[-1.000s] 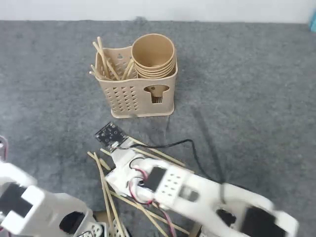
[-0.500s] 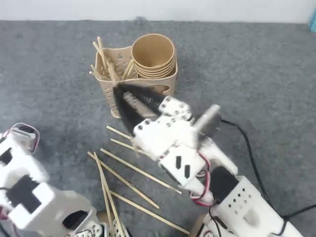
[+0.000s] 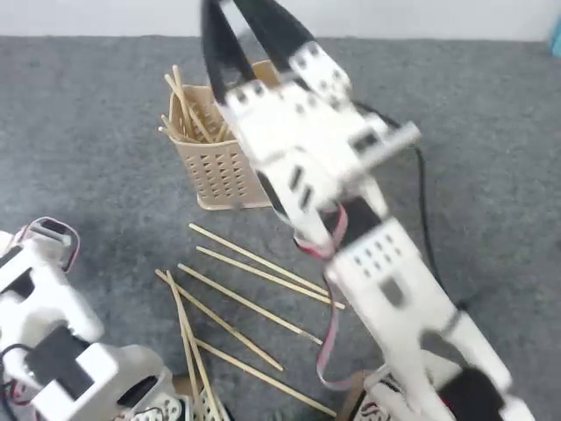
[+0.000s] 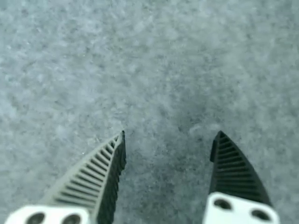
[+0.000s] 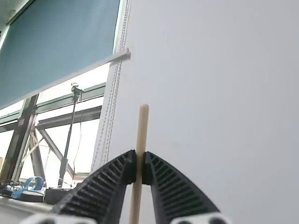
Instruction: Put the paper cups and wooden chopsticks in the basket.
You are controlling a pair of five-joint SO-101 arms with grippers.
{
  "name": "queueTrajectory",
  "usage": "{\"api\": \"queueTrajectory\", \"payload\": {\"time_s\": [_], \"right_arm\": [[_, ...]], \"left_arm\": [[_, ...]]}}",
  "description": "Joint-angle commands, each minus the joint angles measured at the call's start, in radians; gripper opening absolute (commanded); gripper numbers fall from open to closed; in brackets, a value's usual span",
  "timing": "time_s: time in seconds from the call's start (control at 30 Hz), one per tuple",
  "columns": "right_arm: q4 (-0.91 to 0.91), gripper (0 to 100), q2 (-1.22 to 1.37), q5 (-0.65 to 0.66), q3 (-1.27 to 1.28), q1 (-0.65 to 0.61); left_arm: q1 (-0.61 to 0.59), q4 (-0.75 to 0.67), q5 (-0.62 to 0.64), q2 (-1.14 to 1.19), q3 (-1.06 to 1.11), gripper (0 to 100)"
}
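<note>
Right gripper (image 5: pixel 140 157): jaws are clenching one wooden chopstick (image 5: pixel 141 126), which is standing up between the fingertips; the gripper is pointing up toward a white wall (image 5: pixel 224 70) and a window blind (image 5: pixel 56 37).
Right arm (image 3: pixel 324 158): is rising high over the far middle of the table and is covering part of the basket in the high view.
Left gripper (image 4: pixel 171 134): jaws are standing wide apart, released, holding nothing, and facing bare grey table covering.
Left arm (image 3: pixel 53 351): is sitting at the near left corner of the table (image 3: pixel 105 175).
Basket (image 3: pixel 219 167): is standing toward the far edge, left of centre.
Stored chopsticks (image 3: pixel 184 110): are leaning in the basket's left compartment.
Loose chopsticks (image 3: pixel 254 303): several are lying scattered and crossing between the basket and the near edge.
</note>
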Motion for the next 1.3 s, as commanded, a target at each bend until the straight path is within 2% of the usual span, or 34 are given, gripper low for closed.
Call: {"api": "queueTrajectory", "payload": {"time_s": [0.0, 0.27, 0.37, 0.47, 0.6, 0.73, 0.83, 0.93, 1.07, 1.17, 1.27], "right_arm": [[-0.022, 0.7, 0.143, 0.017, -0.158, 0.018], [-0.027, 1.3, 0.377, 0.015, -0.117, 0.056], [-0.018, 8.5, 0.417, 0.015, -0.11, 0.054], [-0.018, 14.9, 0.421, 0.015, -0.114, 0.053], [0.008, 13.2, 0.32, 0.015, -0.071, 0.053], [0.197, 12.0, 0.094, -0.012, 0.044, 0.051], [0.423, 12.0, -0.102, -0.14, 0.12, 0.058], [0.74, 11.9, -0.297, -0.308, 0.183, 0.054], [1.084, 11.9, -0.45, -0.442, 0.258, -0.015], [1.156, 11.9, -0.455, -0.514, 0.354, -0.122], [1.029, 12.2, -0.418, -0.591, 0.502, -0.222]], "left_arm": [[0.006, -0.044, -0.008, -0.054, 0.004, 28], [0.008, -0.044, -0.032, -0.049, 0.004, 28], [0.008, -0.044, -0.044, -0.049, 0.004, 28], [0.005, -0.044, -0.044, -0.049, 0.004, 28], [0.003, -0.044, -0.043, -0.048, 0.004, 28], [0.003, -0.044, -0.043, -0.048, 0.002, 28], [0.003, -0.044, -0.041, -0.048, 0.001, 28], [-0.025, -0.046, -0.031, -0.054, -0.005, 26], [-0.098, -0.046, 0.074, -0.04, -0.042, 18], [-0.115, -0.046, 0.077, -0.023, -0.051, 14], [-0.16, -0.046, 0.08, 0.002, -0.084, 14]]}}
